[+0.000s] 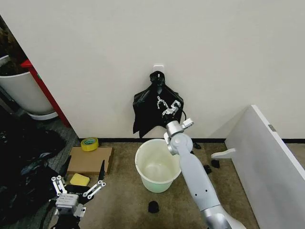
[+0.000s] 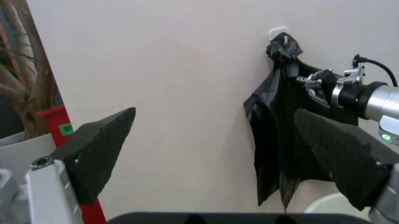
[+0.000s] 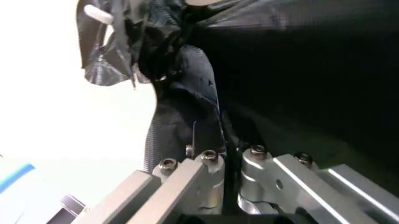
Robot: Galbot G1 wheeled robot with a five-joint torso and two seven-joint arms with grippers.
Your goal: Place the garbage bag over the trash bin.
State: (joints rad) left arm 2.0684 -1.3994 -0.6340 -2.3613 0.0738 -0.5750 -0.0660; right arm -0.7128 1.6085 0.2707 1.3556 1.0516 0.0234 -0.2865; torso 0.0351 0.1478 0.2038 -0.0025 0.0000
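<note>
From the head camera, the garbage bag (image 1: 151, 106) hung knotted on a white wall hook (image 1: 158, 67) and flared downward against the wall, directly above and behind the trash bin (image 1: 157, 165), which stood upright on the carpet close to the baseboard. The right arm reached up past the bin's rim, and the right gripper (image 1: 164, 104) was at the front of the bag, fingers closed against the black plastic; whether they pinched any of it could not be told from here. The left gripper (image 1: 76, 187) sat low near the robot, released, its fingers wide apart above a yellow sponge (image 1: 79, 179) that lay beside a flat cardboard piece (image 1: 89, 160) and a roll of yellow tape (image 1: 89, 143). From the left wrist camera, the left gripper's dark pads (image 2: 100, 144) stood well apart with nothing between them, and beyond them the bag (image 2: 281, 135) hung with the right gripper (image 2: 315, 86) touching it. From the right wrist camera, the metal fingers (image 3: 199, 179) lay close together with a fold of the bag (image 3: 187, 107) running down between them, grasping the film.
</note>
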